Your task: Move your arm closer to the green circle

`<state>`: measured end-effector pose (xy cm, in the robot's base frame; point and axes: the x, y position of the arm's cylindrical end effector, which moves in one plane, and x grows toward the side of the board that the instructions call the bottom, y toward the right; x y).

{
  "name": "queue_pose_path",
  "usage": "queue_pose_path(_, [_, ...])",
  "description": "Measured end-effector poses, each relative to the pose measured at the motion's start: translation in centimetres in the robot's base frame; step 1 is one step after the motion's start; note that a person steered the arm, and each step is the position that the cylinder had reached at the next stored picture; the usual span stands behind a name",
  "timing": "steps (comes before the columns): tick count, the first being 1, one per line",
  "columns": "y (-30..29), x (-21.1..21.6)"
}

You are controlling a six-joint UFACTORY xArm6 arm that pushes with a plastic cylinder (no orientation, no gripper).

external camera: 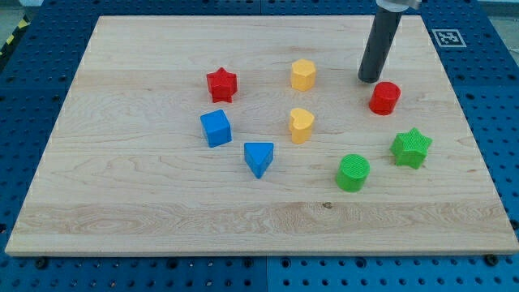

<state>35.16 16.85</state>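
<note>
Resting near the board's top right corner, my tip (370, 79) ends a plain dark rod, so it has no jaws to open or close and it holds nothing; it sits just up and to the view's left of the red cylinder (385, 98), very near it, though I cannot tell if the two touch.

Largest first: the wooden board (146, 203) has its blocks gathered in its middle and right half. The green circle (353, 173), the block I must approach, stands toward the bottom right, well apart from my tip. The green star (411, 148) sits just beside it, nearer the right edge.

My main worry is the red cylinder, which lies almost on the straight line to the green circle. A direct slide would probably shove it toward the bottom edge, perhaps into the green circle or the green star. Swinging too far toward the left edge risks clipping the yellow heart (301, 125). Overshooting could also knock the green circle itself away. A path between the yellow heart and the red cylinder looks safest.
</note>
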Motion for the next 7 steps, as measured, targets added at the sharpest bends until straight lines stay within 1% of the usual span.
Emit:
queue_pose_path(2, [0.0, -0.1])
queue_pose_path(4, [-3.4, -0.1])
queue_pose_path(5, [-4.0, -0.1])
queue_pose_path(7, [-4.0, 1.5])
